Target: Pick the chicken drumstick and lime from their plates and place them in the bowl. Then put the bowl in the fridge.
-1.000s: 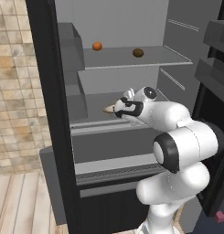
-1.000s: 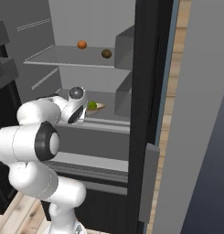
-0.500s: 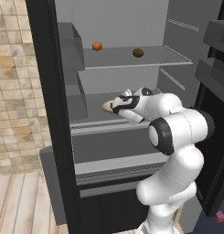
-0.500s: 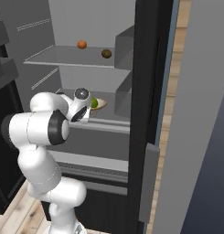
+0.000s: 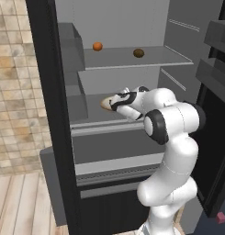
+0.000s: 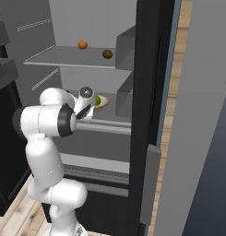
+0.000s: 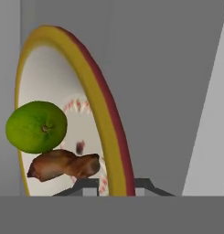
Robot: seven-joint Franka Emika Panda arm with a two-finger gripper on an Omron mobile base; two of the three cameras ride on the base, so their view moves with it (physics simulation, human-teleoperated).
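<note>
Fridge (image 5: pixel 127 27) shelf: one bowl (image 7: pixel 102 119), one lime (image 7: pixel 36 126), one chicken drumstick (image 7: pixel 63 165).

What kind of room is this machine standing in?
Most likely a kitchen: a tall dark fridge stands open, a beige brown-rimmed bowl of food sits on its shelf, with wooden flooring below.

Lime (image 7: pixel 36 126) and drumstick (image 7: pixel 63 165) in bowl (image 7: pixel 109 132)

- One bowl (image 7: pixel 104 119) was counted.
- One lime (image 7: pixel 36 126) was counted inside it.
- One chicken drumstick (image 7: pixel 63 165) was counted there too.
- One orange ball (image 5: pixel 98 46) was seen.
- One dark brown ball (image 5: pixel 138 53) was seen.
- One fridge (image 5: pixel 54 137) was seen.
</note>
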